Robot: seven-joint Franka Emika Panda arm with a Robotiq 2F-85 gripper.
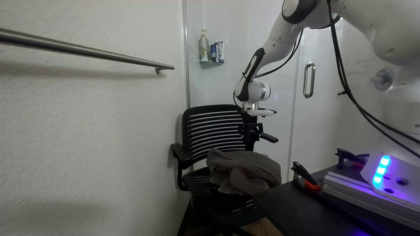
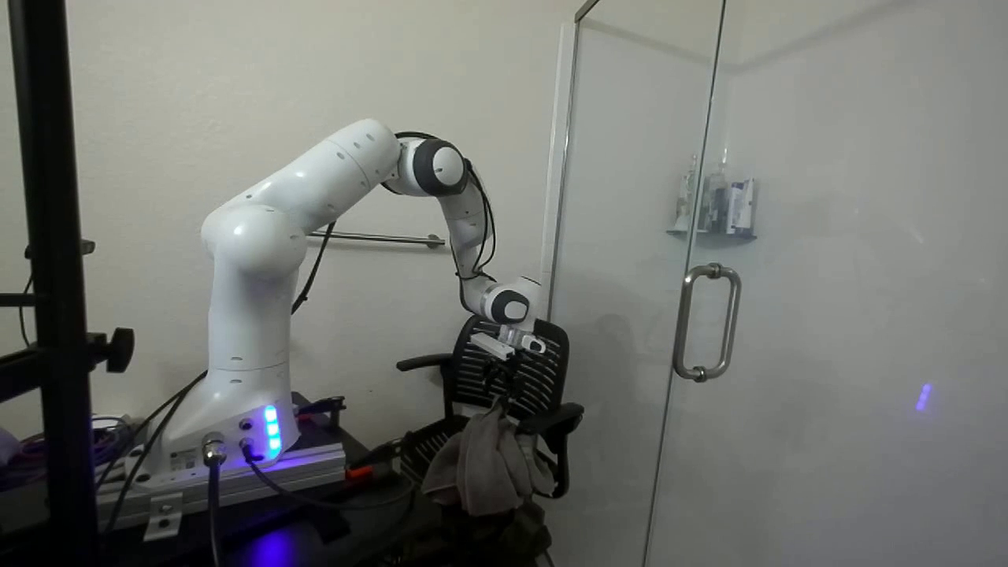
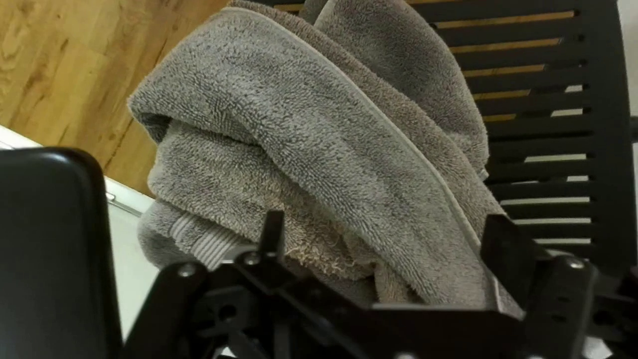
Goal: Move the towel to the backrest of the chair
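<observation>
Wood floor (image 3: 79, 75) below crumpled grey-brown towel (image 3: 319, 154)

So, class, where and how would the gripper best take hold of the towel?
From above, I'd suggest, pinching the towel across its long upper fold: that fold overlaps other bunched layers of the cloth, and the open gripper hangs above the towel.

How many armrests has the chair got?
2. In both exterior views, one armrest is on the side of the chair nearer the bar, the other armrest on the side nearer the door handle. No others show.
</observation>
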